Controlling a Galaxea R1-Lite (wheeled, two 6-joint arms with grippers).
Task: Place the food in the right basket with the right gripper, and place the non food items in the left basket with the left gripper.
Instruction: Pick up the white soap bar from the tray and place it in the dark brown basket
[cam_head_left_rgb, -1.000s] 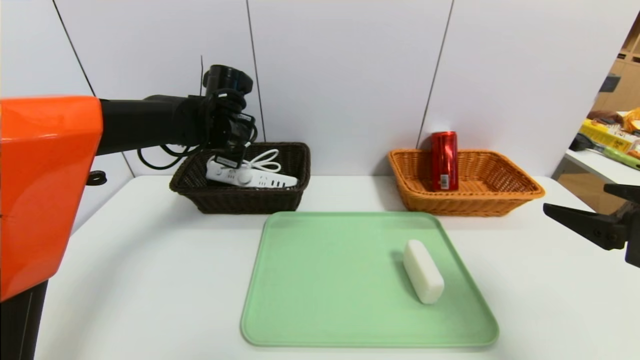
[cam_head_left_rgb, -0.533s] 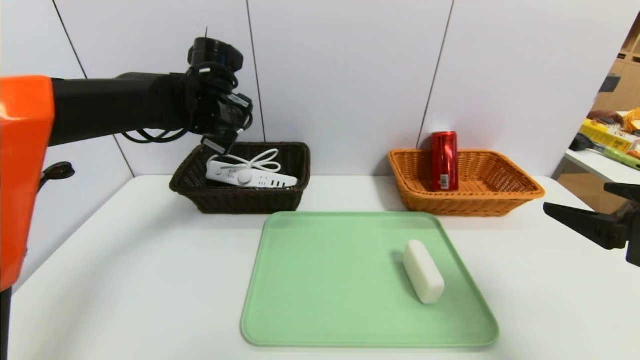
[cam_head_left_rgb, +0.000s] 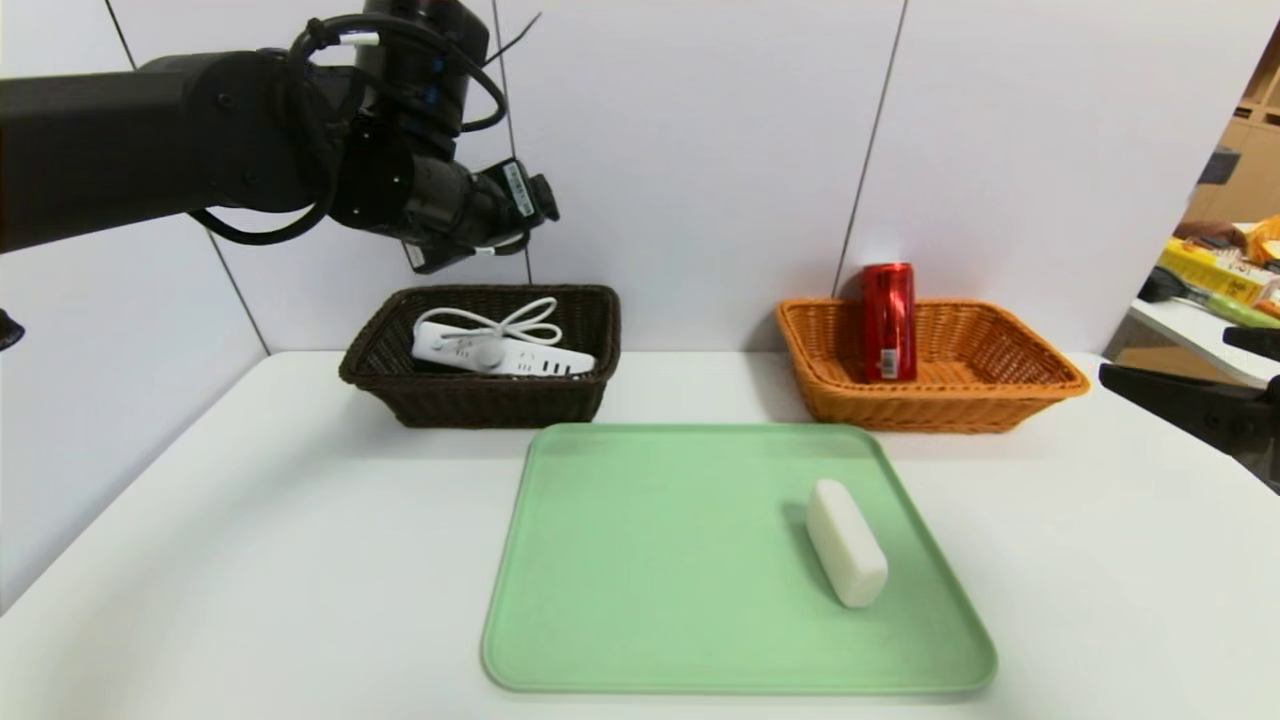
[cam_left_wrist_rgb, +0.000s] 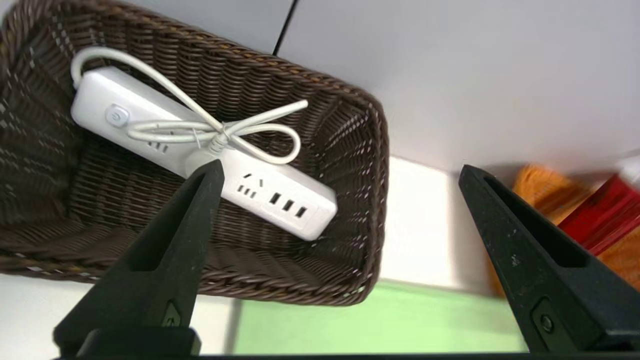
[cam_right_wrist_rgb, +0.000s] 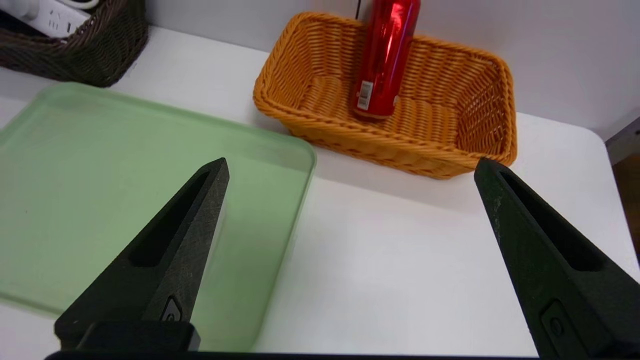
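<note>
The left gripper (cam_left_wrist_rgb: 340, 170) hangs above the dark basket (cam_head_left_rgb: 480, 395), fingers spread and empty; the power strip (cam_head_left_rgb: 500, 352) lies inside. The right gripper (cam_right_wrist_rgb: 350, 165) waits open at the tabletop (cam_head_left_rgb: 250, 520) edge. A white bar (cam_head_left_rgb: 846, 542) rests on the green tray (cam_head_left_rgb: 650, 600); a red can (cam_head_left_rgb: 888, 320) stands in the orange basket (cam_head_left_rgb: 960, 400).

— What sort of place is this?
— A lab or office test room: a plain white worktop (cam_head_left_rgb: 250, 520) against white wall panels (cam_head_left_rgb: 690, 150), with a cluttered desk (cam_head_left_rgb: 1215, 290) beyond.
</note>
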